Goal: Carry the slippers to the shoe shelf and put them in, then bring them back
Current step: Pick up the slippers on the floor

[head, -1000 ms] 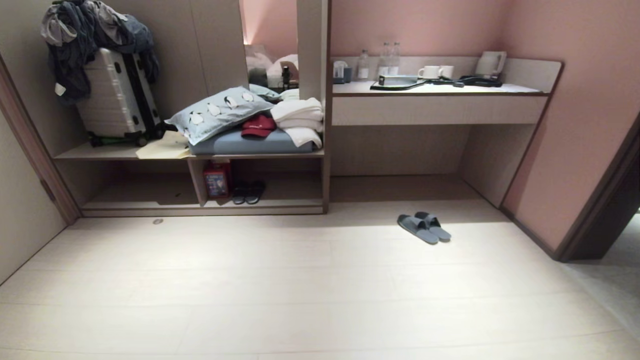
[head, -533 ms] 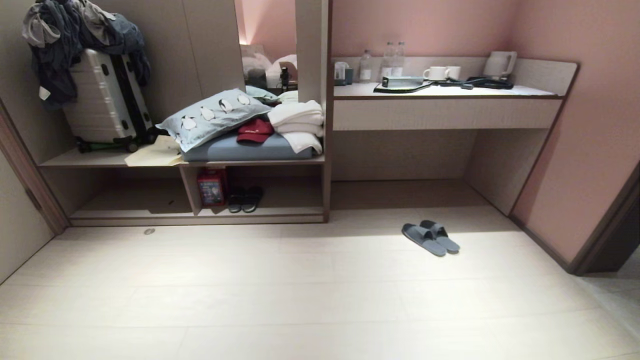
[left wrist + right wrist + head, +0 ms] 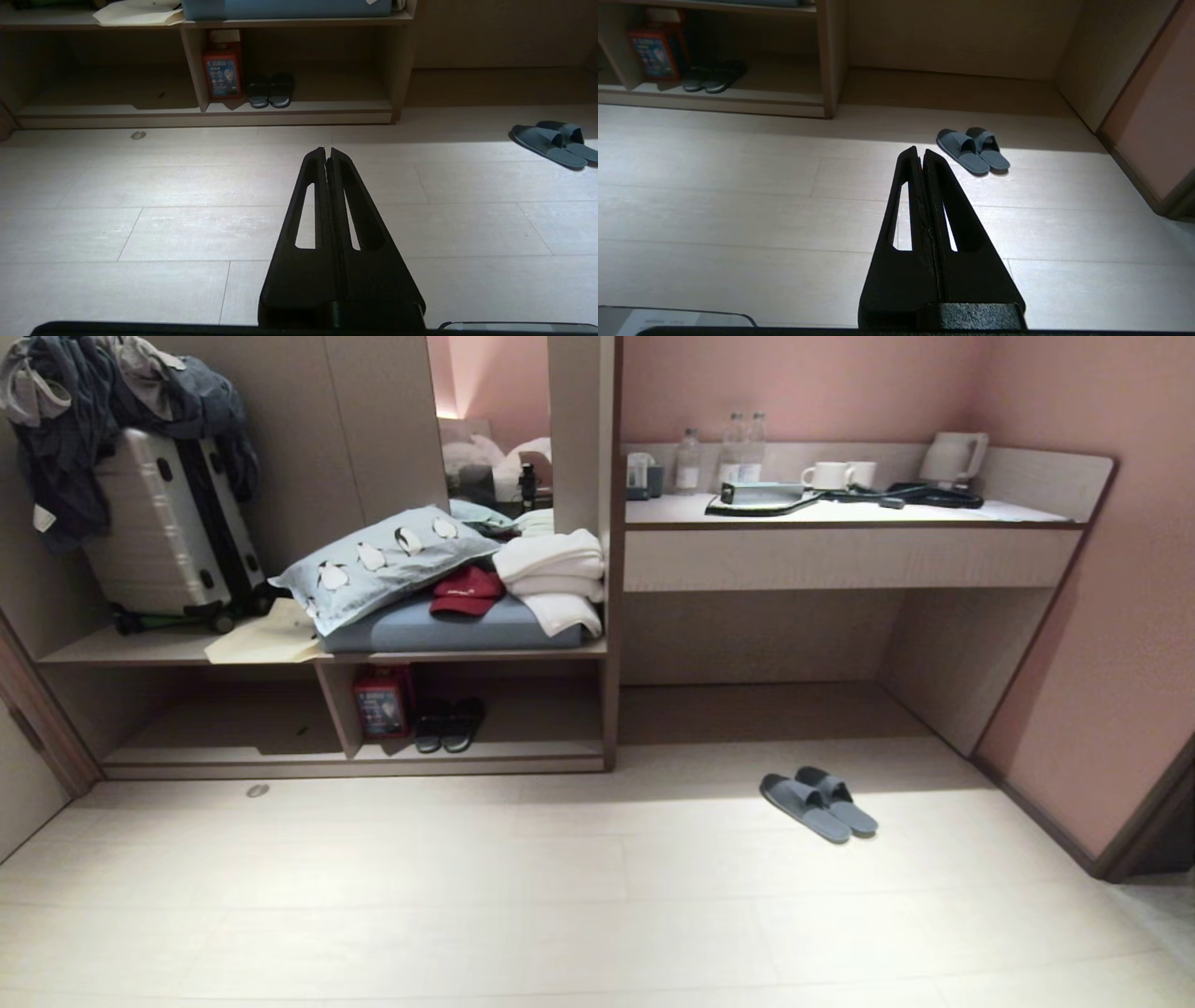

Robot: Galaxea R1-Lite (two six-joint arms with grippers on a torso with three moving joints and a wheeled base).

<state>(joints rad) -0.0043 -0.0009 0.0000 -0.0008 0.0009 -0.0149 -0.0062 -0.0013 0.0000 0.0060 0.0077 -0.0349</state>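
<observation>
Head view: the slippers (image 3: 819, 805) are shown side by side on the floor (image 3: 560, 896), in front of the recess under the table (image 3: 840, 513). The shoe shelf (image 3: 485, 751) is seen to their left, holding a black pair (image 3: 448, 724) and a red box (image 3: 381, 701).

Left wrist view: the left gripper (image 3: 327, 150) is held over bare floor, jaws pressed together, nothing held.

Right wrist view: the right gripper (image 3: 920, 149) is likewise closed and empty, with the slippers (image 3: 973, 150) near its tip.
</observation>
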